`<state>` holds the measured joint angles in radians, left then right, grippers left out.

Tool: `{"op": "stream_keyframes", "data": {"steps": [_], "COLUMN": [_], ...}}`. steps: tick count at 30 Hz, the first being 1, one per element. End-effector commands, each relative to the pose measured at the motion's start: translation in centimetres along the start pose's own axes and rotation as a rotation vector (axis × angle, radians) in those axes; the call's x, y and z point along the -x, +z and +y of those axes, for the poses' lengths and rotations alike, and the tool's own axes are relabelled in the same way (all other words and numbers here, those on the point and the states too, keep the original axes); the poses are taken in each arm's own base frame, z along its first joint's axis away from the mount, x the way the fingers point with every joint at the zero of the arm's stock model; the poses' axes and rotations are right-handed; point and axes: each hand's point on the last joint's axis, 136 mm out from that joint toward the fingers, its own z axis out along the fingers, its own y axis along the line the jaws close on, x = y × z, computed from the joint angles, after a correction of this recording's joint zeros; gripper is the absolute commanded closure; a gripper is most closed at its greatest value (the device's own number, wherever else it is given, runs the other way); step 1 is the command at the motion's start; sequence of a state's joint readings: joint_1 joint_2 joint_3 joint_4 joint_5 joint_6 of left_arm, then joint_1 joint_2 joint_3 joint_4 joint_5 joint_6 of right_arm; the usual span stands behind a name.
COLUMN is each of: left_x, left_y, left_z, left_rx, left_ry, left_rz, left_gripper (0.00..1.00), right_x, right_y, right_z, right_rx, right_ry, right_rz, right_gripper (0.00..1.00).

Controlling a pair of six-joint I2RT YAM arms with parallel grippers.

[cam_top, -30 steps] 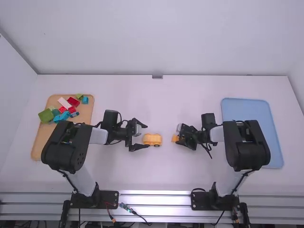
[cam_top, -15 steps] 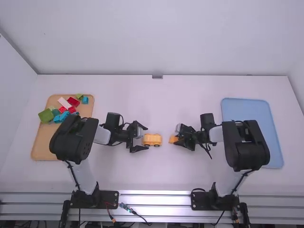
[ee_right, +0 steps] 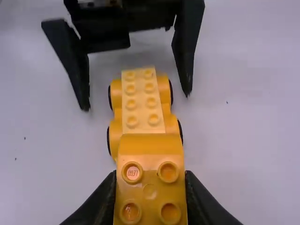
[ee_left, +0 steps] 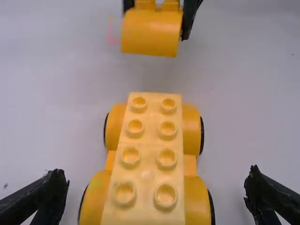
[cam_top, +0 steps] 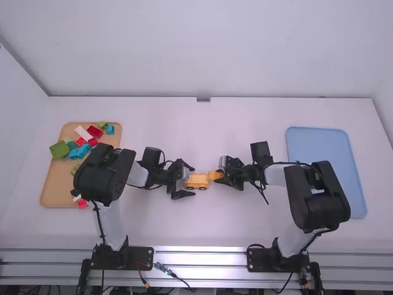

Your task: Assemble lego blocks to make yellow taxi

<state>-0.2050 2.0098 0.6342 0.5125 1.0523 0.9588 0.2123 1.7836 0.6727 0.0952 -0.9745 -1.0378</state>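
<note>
My left gripper [cam_top: 185, 182] stands open around the left end of the yellow car body [cam_top: 198, 180]; in the left wrist view the left gripper [ee_left: 157, 194] has its fingers apart on both sides of the studded car body [ee_left: 147, 154], not touching it. My right gripper [cam_top: 223, 176] is just right of the car body, shut on an orange-yellow curved block [cam_top: 215, 176]. In the right wrist view the right gripper [ee_right: 150, 197] clamps that block [ee_right: 150, 157], its rounded end overlapping the car's near end from this angle. Whether the two touch, I cannot tell.
On the left, a tan tray [cam_top: 55, 184] holds several red, green, blue and pink blocks, partly under the left arm. A blue tray [cam_top: 319, 138] lies at the right, partly behind the right arm.
The right gripper has moved left with the curved block, closing the gap to the car body. The left gripper has moved down around the car.
</note>
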Motion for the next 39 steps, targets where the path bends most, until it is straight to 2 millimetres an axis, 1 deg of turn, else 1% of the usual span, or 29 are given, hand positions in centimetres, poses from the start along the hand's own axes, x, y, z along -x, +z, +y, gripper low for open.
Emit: {"op": "stream_keyframes", "data": {"steps": [1,3,6,9,11,12,13,14,15,16,18,21,22,24,26,29,32,33,35,36,39], "left_x": [-0.5,-0.8,-0.9,-1.1,-1.2,-1.2,-1.1,-1.2,-1.3,-1.3,-1.4,-1.5,-1.7,-1.8,-1.8,-1.8,-1.8,-1.8,-1.8,-1.8,-1.7], "left_y": [1.6,2.2,2.4,2.3,2.4,2.5,2.4,2.3,2.2,2.2,2.3,2.2,2.1,1.8,1.3,0.7,0.9,0.9,0.9,0.9,1.2], "left_z": [-0.1,0.4,0.7,0.9,0.8,0.7,0.6,0.5,0.6,0.5,0.1,-0.1,-0.1,0.1,0.7,1.3,1.1,1.1,1.2,1.2,1.1], "left_rx": [-0.028,-0.025,-0.026,-0.025,-0.024,-0.026,-0.027,-0.023,-0.017,-0.017,-0.016,-0.008,0.001,0.012,0.042,0.062,0.058,0.055,0.053,0.052,0.034], "left_ry": [-0.002,-0.032,-0.06,-0.061,-0.058,-0.05,-0.044,-0.042,-0.041,-0.041,-0.032,-0.02,-0.017,-0.017,-0.036,-0.053,-0.052,-0.052,-0.058,-0.061,-0.065], "left_rz": [0.027,0.041,0.04,0.035,0.038,0.037,0.033,0.032,0.03,0.029,0.03,0.028,0.03,0.028,0.019,0.003,0.009,0.009,0.008,0.01,0.016], "left_gripper": [0.01,0.01,0.0,0.04,0.11,0.16,0.24,0.36,0.37,0.37,0.14,0.11,0.05,0.05,0.06,0.12,0.18,0.23,0.39,0.43,0.5], "right_x": [2.1,2.3,2.5,2.8,2.8,2.9,3.0,2.9,2.9,2.9,2.6,2.4,2.4,2.5,2.5,2.5,2.6,2.6,2.5,2.5,2.6], "right_y": [0.2,0.4,0.8,1.1,1.3,1.4,1.5,1.6,1.8,1.8,2.3,2.3,2.1,1.9,1.8,1.8,2.1,2.1,2.3,2.3,2.3], "right_z": [-0.6,-0.4,0.0,0.3,0.5,0.6,0.7,0.8,0.8,0.8,0.6,0.4,0.2,0.1,-0.1,-0.1,0.1,0.1,0.1,0.1,-0.1], "right_rx": [0.006,0.015,0.029,0.041,0.047,0.052,0.054,0.059,0.062,0.062,0.061,0.057,0.052,0.053,0.049,0.049,0.057,0.054,0.049,0.049,0.047], "right_ry": [-0.017,-0.025,-0.035,-0.044,-0.048,-0.049,-0.052,-0.054,-0.057,-0.058,-0.038,-0.027,-0.025,-0.021,-0.019,-0.017,-0.026,-0.029,-0.036,-0.037,-0.036], "right_rz": [-0.032,-0.034,-0.037,-0.038,-0.038,-0.038,-0.038,-0.035,-0.036,-0.036,-0.042,-0.041,-0.047,-0.054,-0.058,-0.054,-0.052,-0.048,-0.038,-0.038,-0.038], "right_gripper": [0.89,0.92,0.93,0.93,0.94,0.96,0.96,0.96,0.98,0.98,0.98,0.98,0.98,0.98,0.98,0.98,0.98,0.99,0.99,0.99,1.0]}}
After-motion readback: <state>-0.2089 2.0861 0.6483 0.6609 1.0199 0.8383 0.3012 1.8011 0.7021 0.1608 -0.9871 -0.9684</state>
